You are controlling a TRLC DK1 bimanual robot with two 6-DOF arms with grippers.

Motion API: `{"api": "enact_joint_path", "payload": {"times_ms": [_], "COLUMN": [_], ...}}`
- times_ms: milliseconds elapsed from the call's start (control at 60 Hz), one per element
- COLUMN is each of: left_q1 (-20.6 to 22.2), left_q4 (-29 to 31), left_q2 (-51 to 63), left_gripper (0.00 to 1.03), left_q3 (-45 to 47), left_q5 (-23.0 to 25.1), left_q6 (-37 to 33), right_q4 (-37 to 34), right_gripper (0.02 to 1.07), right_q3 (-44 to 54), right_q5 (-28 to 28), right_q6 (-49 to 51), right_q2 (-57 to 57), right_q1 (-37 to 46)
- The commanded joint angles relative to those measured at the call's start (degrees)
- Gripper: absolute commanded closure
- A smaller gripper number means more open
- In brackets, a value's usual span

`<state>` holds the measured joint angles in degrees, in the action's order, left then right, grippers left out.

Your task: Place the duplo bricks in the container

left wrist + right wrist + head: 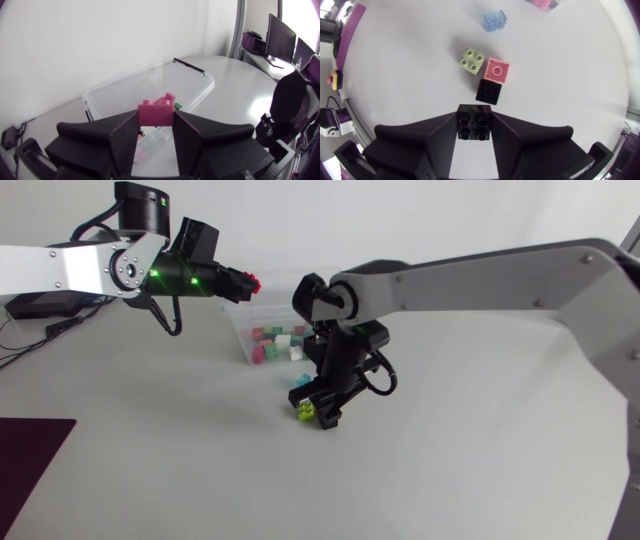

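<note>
Left gripper (156,121), fingers clamped on a magenta brick (156,111), hovers at the clear container (200,82), apparently for the drop; right gripper (474,119), low over the table (395,75), pinches a black brick (474,125) beside loose bricks (497,70).

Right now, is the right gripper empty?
No, the right gripper is shut on a black brick, which sits clamped from both sides in the right wrist view.
</note>
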<state>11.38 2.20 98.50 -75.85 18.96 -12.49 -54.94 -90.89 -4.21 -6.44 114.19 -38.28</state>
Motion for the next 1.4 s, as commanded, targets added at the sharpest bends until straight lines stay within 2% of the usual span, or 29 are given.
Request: {"api": "enact_joint_path", "payload": {"times_ms": [0, 417, 467, 550, 583, 600, 617, 633, 700, 917, 1050, 1383], "left_q1": [0.3, 2.3, 2.4, 2.9, 3.0, 3.0, 3.0, 3.0, 3.1, 3.0, 3.1, 4.8], "left_q4": [-0.8, -5.9, -5.9, -6.9, -6.9, -6.9, -6.9, -7.1, -7.4, -7.3, -6.3, -6.4], "left_q2": [2.7, 10.8, 11.4, 12.4, 12.9, 12.9, 13.1, 13.2, 13.7, 10.3, 4.4, -5.2], "left_gripper": [0.82, 0.82, 0.79, 0.57, 0.40, 0.37, 0.25, 0.18, 0.05, 0.04, 0.05, 0.05], "left_q3": [-3.2, -9.6, -10.3, -11.3, -11.9, -11.9, -12.1, -12.3, -12.9, -9.5, -2.6, 14.8], "left_q5": [-0.4, -6.7, -7.2, -8.8, -9.3, -9.3, -9.6, -9.8, -11.0, -11.0, -10.3, -7.0], "left_q6": [2.2, 4.2, 4.3, 4.3, 4.3, 4.3, 4.4, 4.4, 4.5, 4.4, 2.9, -6.8], "right_q4": [-0.7, -0.9, -0.9, -0.9, -0.9, -0.9, -0.9, -0.9, -0.8, 1.5, 4.0, 10.2], "right_gripper": [0.70, 0.70, 0.70, 0.70, 0.70, 0.70, 0.70, 0.70, 0.70, 0.70, 0.70, 0.70], "right_q3": [1.4, 0.1, -0.1, -0.7, -1.0, -1.3, -1.6, -1.7, -3.2, -8.2, -11.3, -18.1], "right_q5": [0.3, 0.0, 0.0, -0.1, -0.1, -0.1, -0.1, -0.1, -0.1, -0.2, 0.1, -0.1], "right_q6": [-0.7, -0.1, 0.1, 0.5, 0.5, 0.6, 0.6, 0.7, 0.9, 1.3, 1.0, 0.9], "right_q2": [-1.9, -7.2, -7.6, -8.0, -8.1, -8.1, -8.1, -8.1, -7.9, -5.9, -3.8, 0.7], "right_q1": [0.8, 3.5, 3.9, 4.4, 4.6, 4.8, 4.9, 5.0, 5.6, 6.9, 7.6, 9.7]}}
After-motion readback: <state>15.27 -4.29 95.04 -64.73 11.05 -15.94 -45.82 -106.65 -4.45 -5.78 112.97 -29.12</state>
